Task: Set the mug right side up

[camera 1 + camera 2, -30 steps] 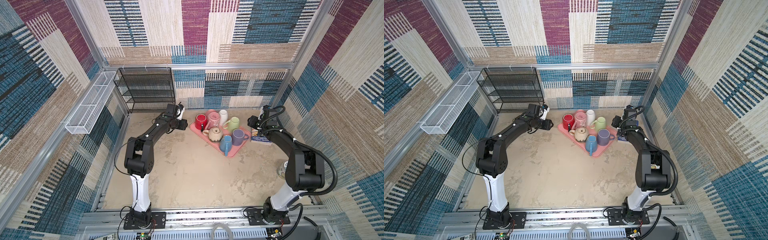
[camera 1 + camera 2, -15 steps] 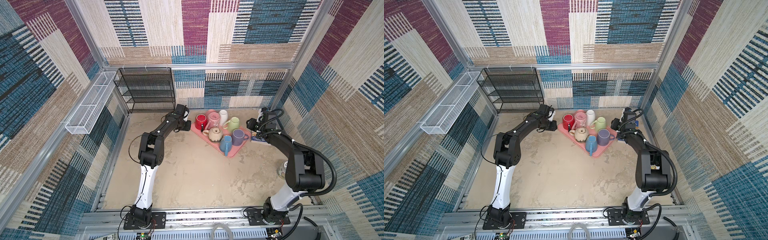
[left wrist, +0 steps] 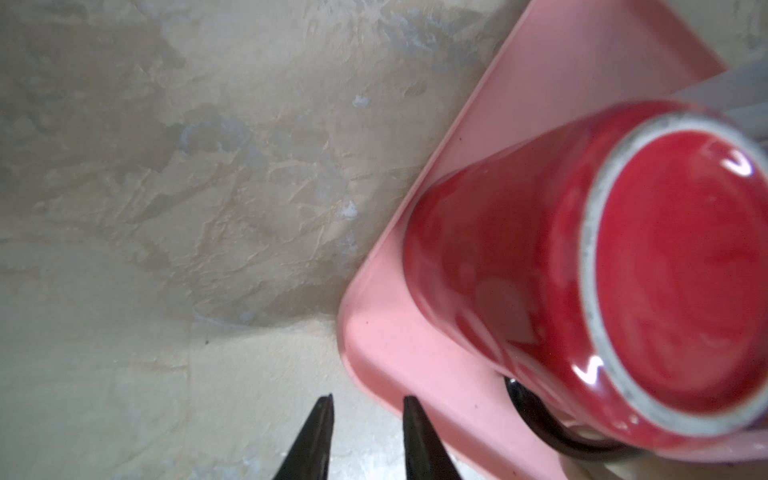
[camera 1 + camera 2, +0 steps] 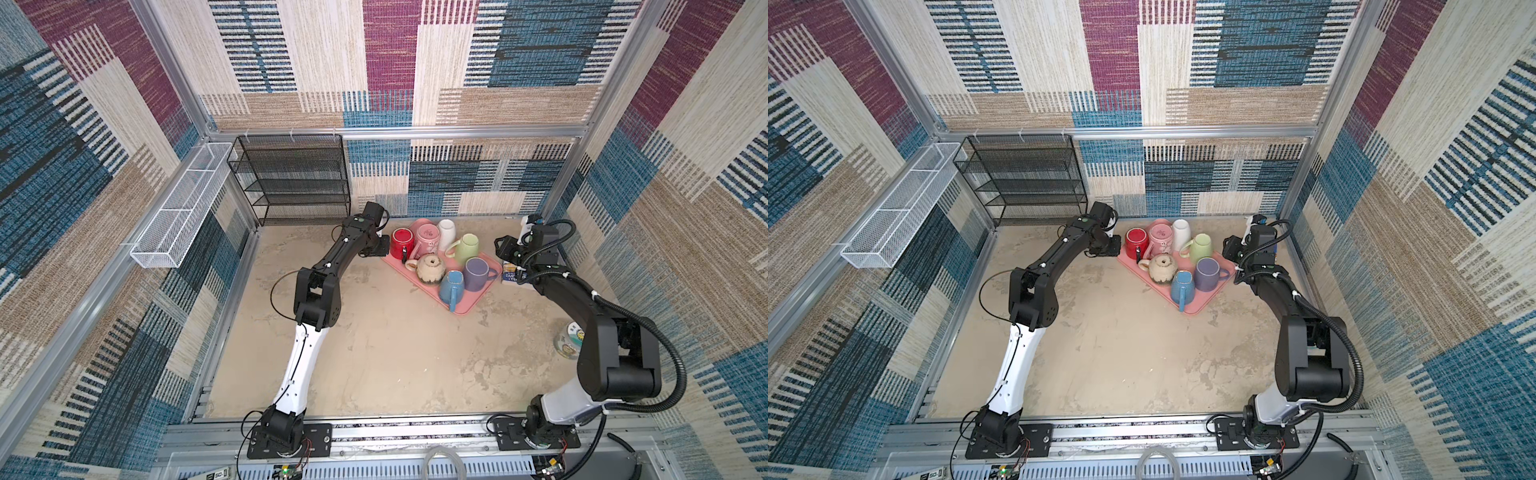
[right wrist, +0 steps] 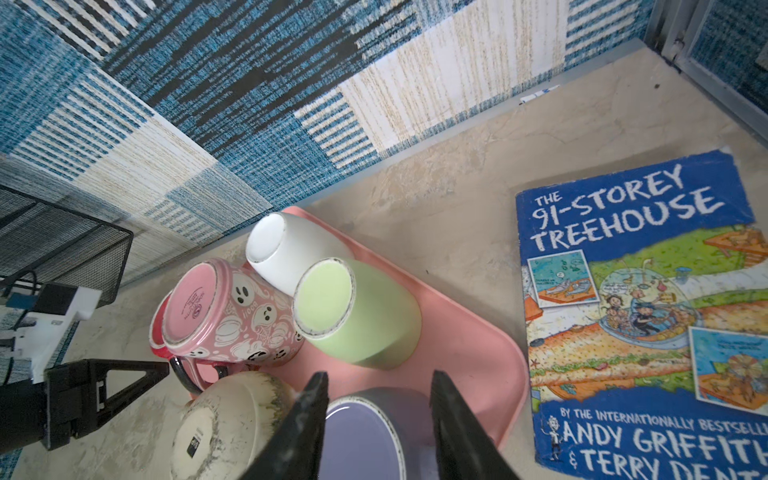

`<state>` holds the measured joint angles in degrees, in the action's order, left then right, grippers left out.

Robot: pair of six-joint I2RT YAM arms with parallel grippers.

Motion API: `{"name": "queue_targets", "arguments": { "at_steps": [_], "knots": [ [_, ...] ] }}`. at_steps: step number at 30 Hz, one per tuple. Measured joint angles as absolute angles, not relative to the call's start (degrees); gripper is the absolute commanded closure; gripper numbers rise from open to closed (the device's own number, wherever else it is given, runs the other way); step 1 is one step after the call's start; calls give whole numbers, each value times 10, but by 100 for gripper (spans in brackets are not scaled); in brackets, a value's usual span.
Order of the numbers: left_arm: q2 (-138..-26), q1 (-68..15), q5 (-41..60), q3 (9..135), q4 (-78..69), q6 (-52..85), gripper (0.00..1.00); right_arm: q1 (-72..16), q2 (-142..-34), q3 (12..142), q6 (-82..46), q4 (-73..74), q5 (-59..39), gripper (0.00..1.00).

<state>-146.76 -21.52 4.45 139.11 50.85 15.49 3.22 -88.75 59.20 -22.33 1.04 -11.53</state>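
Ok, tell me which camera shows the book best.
The right wrist view: the book lies flat, cover and title readable. Both top views show only a blue sliver of it; the left wrist view shows none.

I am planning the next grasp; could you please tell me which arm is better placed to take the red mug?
Left, probably: the left hand sits open beside the red mug, whereas the right hand hovers across the tray.
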Motion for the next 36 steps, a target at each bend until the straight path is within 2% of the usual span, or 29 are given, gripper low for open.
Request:
{"name": "queue_targets", "arguments": {
  "at_steps": [18, 24, 27, 36],
  "knots": [
    [-1538, -232, 32, 1460, 545, 269, 68, 32, -837, 563, -233, 32, -129, 57],
    [-1547, -230, 27, 1471, 550, 308, 84, 32, -833, 562, -233, 34, -129, 58],
    [-1541, -229, 17, 1457, 540, 352, 100, 32, -830, 561, -233, 34, -129, 58],
    [-1515, -234, -2, 1404, 479, 376, 100, 31, -827, 561, -233, 32, -130, 58]
  ]
}}
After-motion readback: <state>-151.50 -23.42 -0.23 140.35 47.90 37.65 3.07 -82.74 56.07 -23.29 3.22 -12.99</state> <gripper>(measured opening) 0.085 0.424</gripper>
